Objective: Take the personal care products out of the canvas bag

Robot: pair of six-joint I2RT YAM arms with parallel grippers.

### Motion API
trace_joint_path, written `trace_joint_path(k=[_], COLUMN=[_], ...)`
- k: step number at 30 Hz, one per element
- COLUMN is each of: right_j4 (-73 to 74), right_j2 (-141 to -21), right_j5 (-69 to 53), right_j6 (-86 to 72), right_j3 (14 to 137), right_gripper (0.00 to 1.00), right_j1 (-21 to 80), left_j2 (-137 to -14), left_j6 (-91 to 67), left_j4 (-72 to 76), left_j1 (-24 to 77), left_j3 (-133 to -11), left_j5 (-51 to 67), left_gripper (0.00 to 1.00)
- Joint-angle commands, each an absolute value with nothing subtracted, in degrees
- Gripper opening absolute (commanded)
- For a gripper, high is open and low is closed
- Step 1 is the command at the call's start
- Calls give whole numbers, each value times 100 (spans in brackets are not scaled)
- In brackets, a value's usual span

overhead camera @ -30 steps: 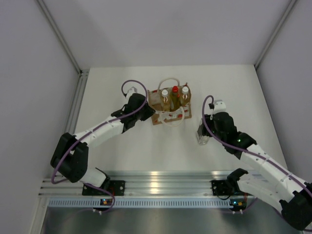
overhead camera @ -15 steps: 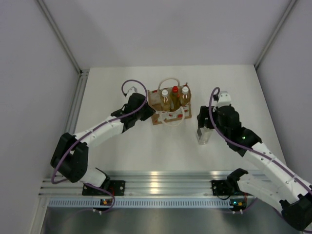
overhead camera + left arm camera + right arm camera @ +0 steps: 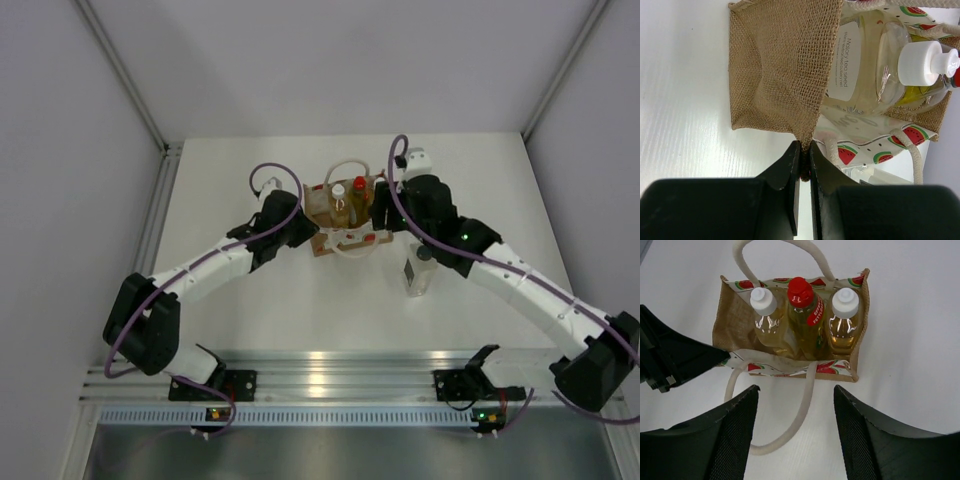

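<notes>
- left gripper is clamped right down on a burlap corner of the canvas bag, with only the fabric edge between the jaws. I reckon it's there to pin the bag so it can't lift or slide when a bottle gets pulled out
- right gripper hangs over the front side of the bag, looking into it at a steep slant. Its fingers are spread well apart with nothing in them
- three products are inside the bag, upright in a tight row with caps poking above the rim: left amber bottle with a white cap, nearest the left gripper, then the yellow bottle with the red cap in the middle, then the right amber bottle, also white-capped
- clear bottle with the dark cap stands alone on the table, off to the right of the bag and closer to the arm bases. So by my count that's one out, three to go
- front handle is flopped out onto the table right under the right gripper, might get in the way
- the bottles are packed shoulder to shoulder, so grabbing one by the cap or neck looks like the only sensible way in
- biggest risk imo is the whole bag coming up with the bottle, which is probably why that corner is pinned
</notes>
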State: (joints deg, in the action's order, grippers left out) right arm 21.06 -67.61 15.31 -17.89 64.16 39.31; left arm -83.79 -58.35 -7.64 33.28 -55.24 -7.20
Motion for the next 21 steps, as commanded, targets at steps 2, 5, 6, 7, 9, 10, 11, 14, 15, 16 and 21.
trace_joint_path(k=[2, 5, 6, 7, 9, 10, 11, 14, 15, 16, 21], right_j4=[2066, 1978, 1978, 1978, 1977, 1978, 1978, 1978, 1978, 1969, 1977], right_j2=[-7434, -7926, -8189, -8313, -8681, -8788, -9024, -9438, -9535, -9606, -10045], right_j5=[2179, 2241, 2250, 2241, 2206, 2171, 2093, 2214, 2250, 2294, 2452], right_j6=[-2092, -2144, -2153, -2153, -2136, -2118, -2049, -1969, -1951, -1925, -1802], right_j3=[7092, 7487, 7697, 7804, 8076, 8173, 8339, 8621, 8674, 8727, 9017], right_gripper=[60, 60, 59, 59, 59, 59, 59, 58, 58, 58, 58], right_j1=[4350, 4517, 4561, 4570, 4597, 4605, 4605, 4605, 4597, 4597, 4597], left_j2=[-8253, -8279, -8279, -8279, -8262, -8244, -8209, -8112, -8086, -8086, -8182], left_j6=[-5783, -5801, -5818, -5853, -5880, -5906, -5924, -6029, -6038, -6029, -5933], left_j4=[-729, -721, -721, -729, -729, -721, -721, -729, -721, -729, -729], left_j1=[3331, 3331, 3340, 3340, 3331, 3331, 3331, 3340, 3340, 3331, 3331], left_j3=[-5774, -5766, -5766, -5757, -5748, -5722, -5704, -5616, -5608, -5616, -5730], left_j5=[-483, -466, -457, -448, -457, -474, -536, -685, -712, -729, -659], left_gripper=[0, 0, 0, 0, 0, 0, 0, 0, 0, 0, 0])
